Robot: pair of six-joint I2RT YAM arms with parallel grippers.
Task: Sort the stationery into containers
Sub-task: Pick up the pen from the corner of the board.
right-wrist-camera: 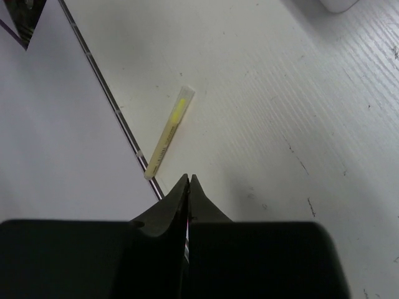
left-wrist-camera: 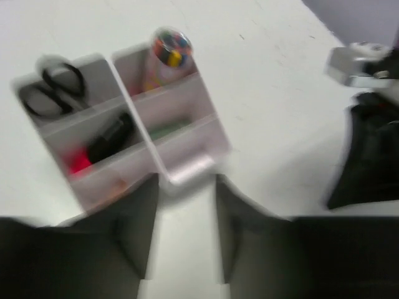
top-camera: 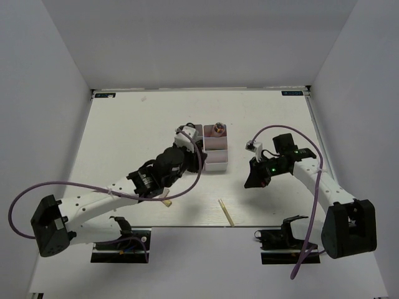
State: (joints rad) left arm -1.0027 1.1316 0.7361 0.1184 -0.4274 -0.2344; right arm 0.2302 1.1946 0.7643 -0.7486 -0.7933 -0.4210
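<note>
Your target is the thin tan pencil (right-wrist-camera: 168, 134). It lies flat on the bench (top-camera: 124, 137), well apart from the bins (left-wrist-camera: 190, 167) on their near side, close to the bench's front edge. Your right pincer (right-wrist-camera: 189, 185) hovers near the pencil, not over it. Its tips are pressed together with nothing between them, so spread them before you go down.

Reckon on the pencil being light, stiff and narrow. It will likely roll or skid if one tip touches first. Take it across the shaft at about the middle, with the tips straddling it squarely, so neither end droops.

At the bins, your left pincer (left-wrist-camera: 187, 233) stands partly open and empty just off their near end. The scissors (left-wrist-camera: 53, 90) sit in the far compartment of the bins' left column.
</note>
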